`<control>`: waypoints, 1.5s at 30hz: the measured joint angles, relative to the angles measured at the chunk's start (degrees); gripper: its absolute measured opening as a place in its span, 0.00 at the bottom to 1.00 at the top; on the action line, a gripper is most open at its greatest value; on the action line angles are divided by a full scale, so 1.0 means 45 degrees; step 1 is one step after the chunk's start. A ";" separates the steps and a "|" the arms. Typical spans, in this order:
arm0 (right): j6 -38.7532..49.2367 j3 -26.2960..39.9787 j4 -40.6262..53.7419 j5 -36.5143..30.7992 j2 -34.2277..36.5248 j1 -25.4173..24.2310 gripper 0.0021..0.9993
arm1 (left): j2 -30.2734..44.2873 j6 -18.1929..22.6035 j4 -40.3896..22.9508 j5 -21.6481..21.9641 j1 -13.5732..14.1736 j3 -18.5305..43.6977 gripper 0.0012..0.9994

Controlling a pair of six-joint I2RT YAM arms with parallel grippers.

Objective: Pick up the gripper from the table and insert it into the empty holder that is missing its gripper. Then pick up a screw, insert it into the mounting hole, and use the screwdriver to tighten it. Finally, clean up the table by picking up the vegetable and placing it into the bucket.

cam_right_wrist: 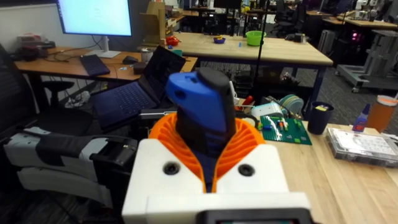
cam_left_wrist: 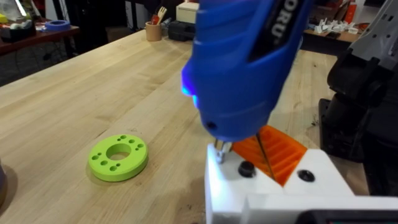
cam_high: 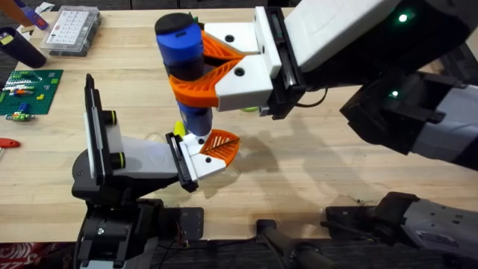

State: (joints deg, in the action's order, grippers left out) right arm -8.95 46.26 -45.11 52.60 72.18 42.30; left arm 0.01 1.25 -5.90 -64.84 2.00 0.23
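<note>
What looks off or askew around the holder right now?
Nothing looks damaged or spilled. The screwdriver, clamped in the right gripper, stands upright with its tip on the white base of the gripper seated in the holder. A green ring lies loose on the table.

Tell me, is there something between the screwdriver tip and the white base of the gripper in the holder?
Nothing visible. The screwdriver, held by the right gripper, has its tip on the white base of the gripper in the holder.

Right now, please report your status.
Right gripper shut on screwdriver, upright. Tip at screw on the mounted gripper. Nothing in the way.
</note>
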 joint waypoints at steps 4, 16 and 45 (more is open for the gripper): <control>-0.0742 -0.0016 -0.0294 -0.0150 0.0052 -0.0006 0.04 | 0.0004 -0.0071 -0.0076 -0.0019 0.0000 0.0009 0.02; -0.2911 0.1100 -0.0541 0.1018 0.0074 -0.0848 0.04 | 0.0004 -0.0071 -0.0076 -0.0019 0.0000 0.0009 0.02; -0.4614 0.4775 0.0964 0.3522 0.1336 -0.0996 0.04 | 0.0009 -0.0071 -0.0076 -0.0019 0.0000 0.0009 0.02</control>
State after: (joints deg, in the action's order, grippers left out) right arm -29.71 67.75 -40.77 68.45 78.19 37.82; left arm 0.05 0.93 -6.24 -64.93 2.00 0.27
